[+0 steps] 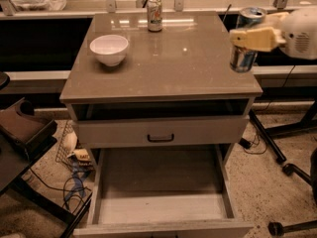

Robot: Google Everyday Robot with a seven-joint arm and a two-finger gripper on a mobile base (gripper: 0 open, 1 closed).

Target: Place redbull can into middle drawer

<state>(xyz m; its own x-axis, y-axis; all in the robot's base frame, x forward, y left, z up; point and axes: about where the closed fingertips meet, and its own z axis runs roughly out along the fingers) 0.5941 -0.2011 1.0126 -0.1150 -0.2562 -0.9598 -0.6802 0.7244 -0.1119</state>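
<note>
The redbull can (241,58) is blue and silver with a shiny top, and it tilts slightly. My gripper (248,37) is shut on its middle, reaching in from the right on a white arm (302,31). It holds the can just over the right edge of the cabinet top (173,58). The middle drawer (158,209) is pulled out at the bottom of the view, low-walled with a bare floor. It lies well below the can and to its left.
A white bowl (109,48) sits at the left of the cabinet top. A green-and-orange can (154,14) stands at the back. A closed drawer front with a black handle (161,138) lies above the open drawer. Cables and clutter (74,177) are on the left floor, chair legs (282,157) on the right.
</note>
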